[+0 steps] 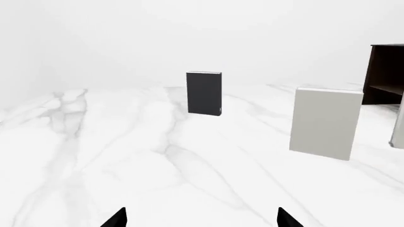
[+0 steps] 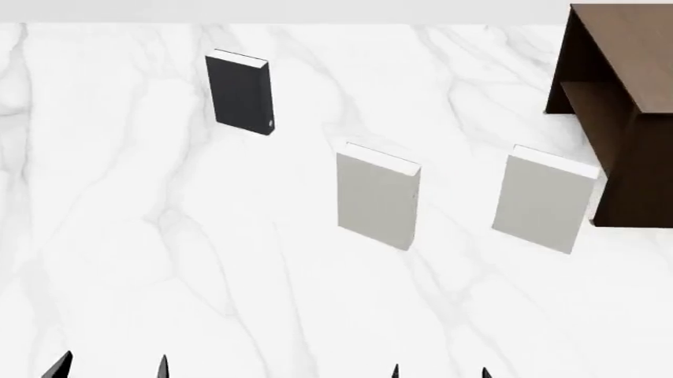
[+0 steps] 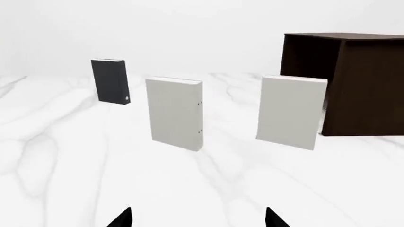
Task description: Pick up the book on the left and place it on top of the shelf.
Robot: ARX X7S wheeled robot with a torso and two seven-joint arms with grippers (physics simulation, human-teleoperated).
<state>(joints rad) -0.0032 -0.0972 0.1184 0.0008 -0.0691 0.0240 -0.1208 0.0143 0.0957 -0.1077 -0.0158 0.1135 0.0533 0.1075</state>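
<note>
The thin black book [image 2: 241, 93] stands upright at the far left of the white marble table; it also shows in the left wrist view [image 1: 204, 93] and the right wrist view [image 3: 111, 81]. The dark brown shelf [image 2: 620, 102] stands at the far right and shows in the right wrist view [image 3: 353, 80] and the left wrist view [image 1: 385, 73]. My left gripper [image 2: 110, 368] is open and empty at the near edge, well short of the book; only its fingertips [image 1: 117, 219] show. My right gripper [image 2: 440, 372] is open and empty near the front middle, its fingertips [image 3: 121, 218] spread wide.
Two larger off-white books stand upright between the black book and the shelf: one in the middle [image 2: 377, 195] and one beside the shelf [image 2: 543, 198]. The marble table [image 2: 158, 260] stretches between the grippers and the books.
</note>
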